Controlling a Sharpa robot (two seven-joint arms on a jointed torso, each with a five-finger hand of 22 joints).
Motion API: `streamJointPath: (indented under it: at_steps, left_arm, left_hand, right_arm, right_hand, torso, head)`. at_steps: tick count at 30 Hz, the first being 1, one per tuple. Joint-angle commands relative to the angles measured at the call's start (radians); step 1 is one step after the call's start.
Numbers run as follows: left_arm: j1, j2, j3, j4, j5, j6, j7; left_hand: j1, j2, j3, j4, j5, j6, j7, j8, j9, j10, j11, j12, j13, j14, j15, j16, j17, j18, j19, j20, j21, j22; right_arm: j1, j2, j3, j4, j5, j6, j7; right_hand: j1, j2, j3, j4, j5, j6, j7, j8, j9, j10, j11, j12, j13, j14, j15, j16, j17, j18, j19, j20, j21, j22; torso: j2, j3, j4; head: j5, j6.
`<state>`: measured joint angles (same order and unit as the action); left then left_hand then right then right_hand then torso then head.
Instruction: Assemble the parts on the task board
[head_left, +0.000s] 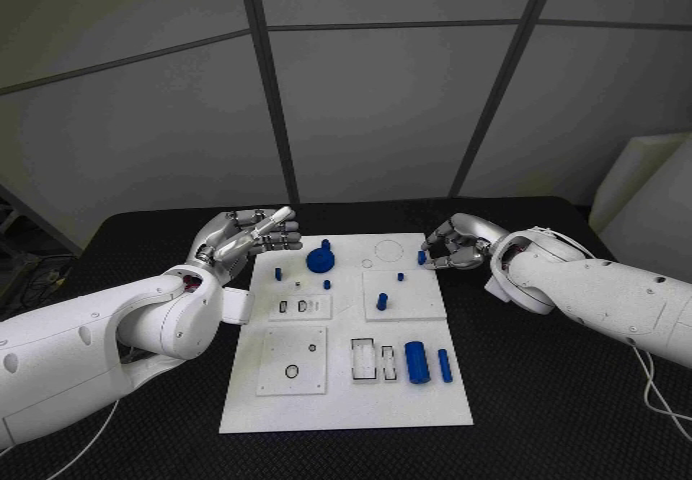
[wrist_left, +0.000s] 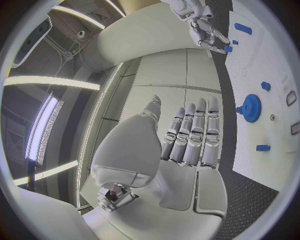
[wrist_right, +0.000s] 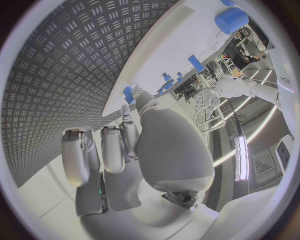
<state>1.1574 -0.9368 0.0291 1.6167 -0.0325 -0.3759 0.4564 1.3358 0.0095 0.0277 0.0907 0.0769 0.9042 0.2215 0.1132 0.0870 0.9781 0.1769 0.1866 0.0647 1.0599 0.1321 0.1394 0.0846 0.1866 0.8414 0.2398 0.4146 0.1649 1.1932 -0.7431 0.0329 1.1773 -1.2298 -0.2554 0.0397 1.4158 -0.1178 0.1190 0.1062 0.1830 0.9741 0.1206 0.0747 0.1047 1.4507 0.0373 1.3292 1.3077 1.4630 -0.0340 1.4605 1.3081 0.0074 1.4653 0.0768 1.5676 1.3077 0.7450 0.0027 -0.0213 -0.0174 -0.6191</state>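
Nearest you, the big cylinder (head_left: 415, 361) and a thin peg (head_left: 444, 365) lie loose on the board (head_left: 346, 405) beside the slotted block (head_left: 375, 360), likely waiting for their slots. Mid-board, one short peg (head_left: 382, 300) stands upright, so that one looks seated. Further back the gear (head_left: 320, 260) sits near the far edge. Your left hand (head_left: 248, 238) hovers off the board's far left corner, fingers extended and close together, holding nothing. Your right hand (head_left: 456, 246) curls at the far right edge, fingertips at a small blue piece (head_left: 423, 257); can't tell if it's pinched.
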Motion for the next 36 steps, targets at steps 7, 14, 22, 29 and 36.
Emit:
streamJointPath:
  at_steps: [7, 14, 22, 29, 36]
  left_arm:
    - [0.001, 0.001, 0.001, 0.000, -0.006, 0.011, 0.005]
    - [0.001, 0.001, 0.001, -0.001, -0.006, 0.012, 0.004]
    - [0.001, 0.002, 0.001, -0.002, -0.006, 0.012, 0.004]
    - [0.001, 0.002, 0.001, -0.002, -0.006, 0.013, 0.003]
    - [0.001, 0.002, 0.001, -0.002, -0.006, 0.013, 0.002]
  left_hand:
    - [-0.001, 0.009, 0.000, -0.006, 0.003, 0.008, 0.001, -0.006, 0.001, 0.007, -0.003, -0.003, 0.001, 0.001, 0.004, -0.005, -0.001, -0.007, -0.009, 0.001, -0.005, -0.001]
    - [-0.001, 0.009, 0.000, -0.006, 0.003, 0.008, 0.001, -0.006, 0.001, 0.007, -0.003, -0.003, 0.001, 0.001, 0.004, -0.005, -0.001, -0.007, -0.009, 0.001, -0.005, -0.001]
    - [-0.001, 0.009, 0.000, -0.006, 0.003, 0.008, 0.001, -0.006, 0.001, 0.007, -0.003, -0.003, 0.001, 0.001, 0.004, -0.005, -0.001, -0.007, -0.009, 0.001, -0.005, -0.001]
    - [-0.001, 0.009, 0.000, -0.006, 0.003, 0.008, 0.001, -0.006, 0.001, 0.007, -0.003, -0.003, 0.001, 0.001, 0.004, -0.005, -0.001, -0.007, -0.009, 0.001, -0.005, -0.001]
    - [-0.001, 0.009, 0.000, -0.006, 0.003, 0.008, 0.001, -0.006, 0.001, 0.007, -0.003, -0.003, 0.001, 0.001, 0.004, -0.005, -0.001, -0.007, -0.009, 0.001, -0.005, -0.001]
  right_arm:
    - [0.001, 0.013, 0.001, -0.010, -0.015, 0.017, -0.019]
    - [0.001, 0.023, 0.001, -0.020, -0.015, 0.015, -0.022]
    - [0.000, 0.033, 0.001, -0.026, -0.015, 0.021, -0.026]
    - [0.000, 0.037, 0.001, -0.025, -0.015, 0.024, -0.025]
    - [0.000, 0.039, 0.001, -0.025, -0.015, 0.021, -0.023]
  right_hand:
    - [-0.004, 0.013, 0.002, -0.004, 0.007, 0.010, -0.002, 0.007, 0.002, 0.007, -0.004, 0.007, 0.089, 0.064, -0.005, 0.006, 0.058, -0.007, 0.105, -0.003, 0.003, 0.263]
    - [-0.009, 0.017, 0.003, -0.002, 0.007, 0.012, -0.002, 0.005, 0.001, 0.008, -0.004, 0.009, 0.090, 0.064, -0.006, 0.008, 0.061, -0.007, 0.105, -0.004, 0.003, 0.263]
    - [-0.016, 0.024, 0.003, 0.002, 0.008, 0.013, -0.002, 0.003, 0.001, 0.009, -0.004, 0.011, 0.092, 0.065, -0.006, 0.009, 0.063, -0.007, 0.105, -0.004, 0.003, 0.263]
    - [-0.018, 0.029, 0.004, 0.003, 0.009, 0.019, -0.003, 0.003, 0.001, 0.011, -0.005, 0.015, 0.094, 0.066, -0.006, 0.010, 0.066, -0.007, 0.105, -0.004, 0.003, 0.263]
    - [-0.019, 0.044, 0.012, 0.001, 0.011, 0.051, -0.009, 0.012, 0.006, 0.015, -0.009, 0.023, 0.100, 0.067, -0.009, 0.014, 0.074, -0.007, 0.105, -0.007, 0.003, 0.263]
  torso:
    - [0.000, 0.0008, 0.0007]
    - [0.000, 0.0007, 0.0004]
    - [0.000, 0.0009, -0.0003]
    - [0.000, 0.0013, -0.0001]
    - [0.000, 0.0016, -0.0005]
  head:
    - [0.000, 0.001]
    - [0.001, -0.001]
    - [0.005, 0.000]
    - [0.004, -0.004]
    - [0.004, -0.004]
